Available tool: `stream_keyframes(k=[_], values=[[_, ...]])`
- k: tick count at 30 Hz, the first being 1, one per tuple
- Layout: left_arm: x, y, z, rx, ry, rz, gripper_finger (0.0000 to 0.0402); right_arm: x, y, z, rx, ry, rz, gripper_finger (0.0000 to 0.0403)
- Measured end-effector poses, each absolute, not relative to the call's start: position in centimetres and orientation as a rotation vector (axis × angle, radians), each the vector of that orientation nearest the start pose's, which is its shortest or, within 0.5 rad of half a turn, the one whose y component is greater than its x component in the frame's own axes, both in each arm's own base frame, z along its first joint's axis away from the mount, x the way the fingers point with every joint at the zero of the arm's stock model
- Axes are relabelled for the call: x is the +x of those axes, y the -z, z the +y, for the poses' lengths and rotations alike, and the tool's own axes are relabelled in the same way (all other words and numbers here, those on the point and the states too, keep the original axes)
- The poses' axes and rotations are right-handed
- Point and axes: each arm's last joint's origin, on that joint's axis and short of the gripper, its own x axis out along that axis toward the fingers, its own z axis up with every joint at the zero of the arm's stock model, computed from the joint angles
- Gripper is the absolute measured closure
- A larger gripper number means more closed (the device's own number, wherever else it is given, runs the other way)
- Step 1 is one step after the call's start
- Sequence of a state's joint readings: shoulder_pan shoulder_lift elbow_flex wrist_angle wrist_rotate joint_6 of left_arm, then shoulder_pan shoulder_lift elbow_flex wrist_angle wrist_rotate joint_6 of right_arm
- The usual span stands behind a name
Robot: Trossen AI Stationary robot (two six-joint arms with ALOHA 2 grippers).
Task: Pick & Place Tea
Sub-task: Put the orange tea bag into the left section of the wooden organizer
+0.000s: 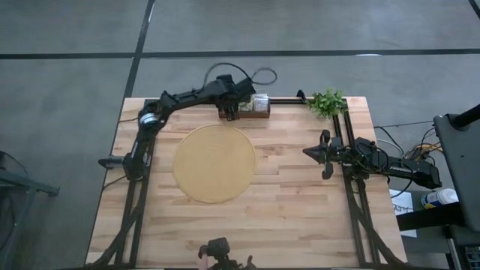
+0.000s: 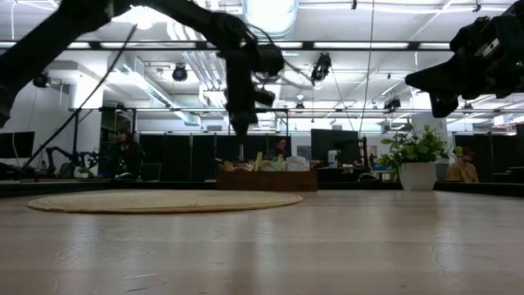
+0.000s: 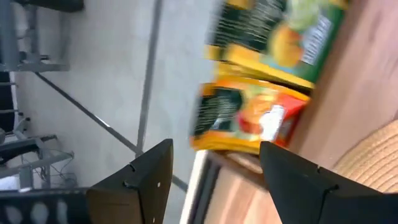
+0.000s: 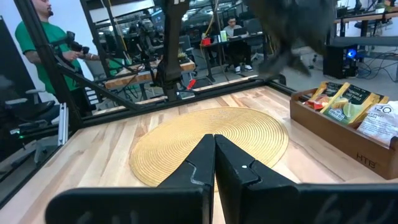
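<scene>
In the high view the left pincer hangs over the left end of the wooden tray, which sits hard against the bench's far edge at upper centre of the frame. Its fingers stand wide apart in the left wrist view, with nothing between them; just beyond their tips lie an orange sachet and a green-yellow sachet, both standing in the tray. The tea is all in that tray: the right wrist view shows orange and green-yellow packets leaning in one compartment and a white sachet in the next one. The round tan mat lies bare at centre left of the high view, its far rim just short of the tray's near wall, and nothing rests on it. The right pincer hovers at centre right, well apart from both mat and tray, above open wood; its fingers are pressed together and hold nothing. A potted plant stands at the upper right corner of the bench, well to the right of the tray. Most of the lower half of the bench is open. In the low view the tray shows beyond the mat, the left pincer above it.
</scene>
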State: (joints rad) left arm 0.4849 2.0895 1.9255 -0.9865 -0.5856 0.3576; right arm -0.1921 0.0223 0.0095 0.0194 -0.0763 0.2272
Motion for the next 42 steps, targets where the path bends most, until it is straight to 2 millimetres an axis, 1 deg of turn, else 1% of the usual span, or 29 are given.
stream_keyframes(k=[6,9,11,15,21,26,33,38,42], values=[[35.8,-33.2,21.0,0.320,-0.823,1.143,0.0168,9.7,-16.7,-1.7,0.226,0.115,-0.020,0.0394],[34.5,-35.7,20.4,0.315,-0.855,1.069,0.0168,9.7,-16.7,-1.7,0.226,0.115,-0.019,0.0394],[33.7,-36.9,20.3,0.312,-0.884,1.038,0.0168,9.7,-16.7,-1.7,0.226,0.115,-0.020,0.0394],[32.4,-38.3,19.9,0.330,-0.938,1.025,0.0168,9.7,-16.7,-1.7,0.226,0.115,-0.020,0.0394],[30.8,-39.8,19.0,0.328,-0.954,1.025,0.0168,9.7,-16.7,-1.7,0.226,0.114,-0.019,0.0394],[29.7,-41.1,18.2,0.311,-0.964,0.984,0.0168,9.7,-16.7,-1.7,0.226,0.115,-0.019,0.0394],[27.4,-44.3,16.2,0.209,-0.799,0.792,0.0168,9.7,-16.7,-1.7,0.226,0.114,-0.019,0.0394],[25.0,-45.9,14.4,0.195,-0.680,0.727,0.0168,9.7,-16.7,-1.7,0.226,0.115,-0.020,0.0394],[23.3,-46.8,12.9,0.083,-0.534,0.597,0.0168,9.7,-16.7,-1.7,0.226,0.115,-0.020,0.0394]])
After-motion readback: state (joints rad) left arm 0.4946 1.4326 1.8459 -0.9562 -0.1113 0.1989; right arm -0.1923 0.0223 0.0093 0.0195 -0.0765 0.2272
